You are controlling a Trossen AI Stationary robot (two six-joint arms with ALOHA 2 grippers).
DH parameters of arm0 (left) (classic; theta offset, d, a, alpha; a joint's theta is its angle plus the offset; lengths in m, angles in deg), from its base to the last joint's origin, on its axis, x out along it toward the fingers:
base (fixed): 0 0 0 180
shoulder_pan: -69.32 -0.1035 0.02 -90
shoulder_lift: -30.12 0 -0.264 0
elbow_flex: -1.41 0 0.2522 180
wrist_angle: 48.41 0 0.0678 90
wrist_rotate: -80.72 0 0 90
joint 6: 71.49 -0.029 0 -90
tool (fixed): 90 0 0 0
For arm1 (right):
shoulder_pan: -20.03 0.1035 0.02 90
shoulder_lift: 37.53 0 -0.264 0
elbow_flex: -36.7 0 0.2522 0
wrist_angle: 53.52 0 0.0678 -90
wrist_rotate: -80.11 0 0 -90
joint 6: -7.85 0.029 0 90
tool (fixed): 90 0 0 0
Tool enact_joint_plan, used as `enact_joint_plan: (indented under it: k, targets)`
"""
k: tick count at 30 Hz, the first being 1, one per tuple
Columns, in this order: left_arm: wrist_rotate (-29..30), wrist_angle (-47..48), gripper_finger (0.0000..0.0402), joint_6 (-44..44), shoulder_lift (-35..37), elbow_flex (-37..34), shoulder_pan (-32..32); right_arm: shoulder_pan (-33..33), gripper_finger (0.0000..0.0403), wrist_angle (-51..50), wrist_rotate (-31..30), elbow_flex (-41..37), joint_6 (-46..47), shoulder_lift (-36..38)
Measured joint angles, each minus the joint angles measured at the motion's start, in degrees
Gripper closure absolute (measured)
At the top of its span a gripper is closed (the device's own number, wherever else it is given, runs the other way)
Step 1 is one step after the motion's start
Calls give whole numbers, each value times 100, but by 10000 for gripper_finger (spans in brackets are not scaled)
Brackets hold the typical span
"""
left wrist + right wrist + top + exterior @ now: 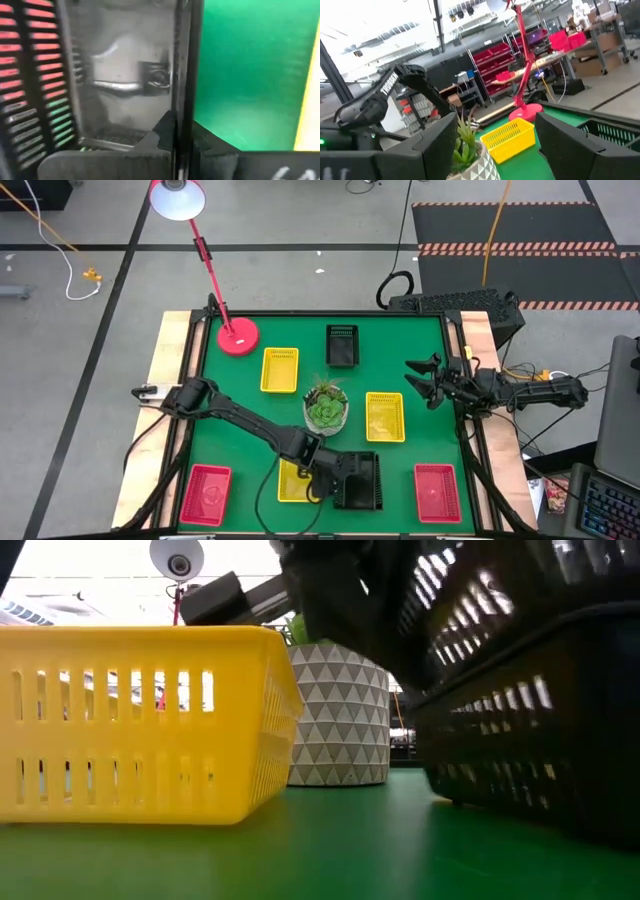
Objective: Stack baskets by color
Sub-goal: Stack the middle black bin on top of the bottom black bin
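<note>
My left gripper [325,472] is shut on a black basket [360,480] near the table's front edge, right of a yellow basket [293,480]. In the low view a tilted black mesh wall [500,580] shows above a lower black basket [540,740], whose bottom is down at the table. Two red baskets [207,495] [437,492] lie at the front corners. Two more yellow baskets [280,370] [385,417] and another black one [342,345] lie farther back. My right gripper [418,380] hangs open and raised at the right edge, touching nothing. My left gripper [182,135] pinches the black basket's side wall [182,75] at its rim, on the side toward the yellow basket. One finger [162,132] is inside the basket and one [207,142] outside. The fingers slant down from the table's left. Whether the basket is lifted clear, I cannot tell.
A potted succulent [326,408] in a patterned white pot [340,715] stands mid-table, just behind the left gripper. A red lamp's round base [238,337] sits at the far left corner. Bare green mat lies between the black basket and the right red basket.
</note>
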Motion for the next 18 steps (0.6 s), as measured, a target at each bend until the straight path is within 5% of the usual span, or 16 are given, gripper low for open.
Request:
enact_joint_plan:
  k: [9, 18]
  targets:
    - [30, -59, 355, 166, 22, 11, 22, 0, 140, 8, 7, 0, 164, -97]
    - [51, -311, 282, 428, 22, 11, -37, 0, 140, 7, 10, 0, 155, -95]
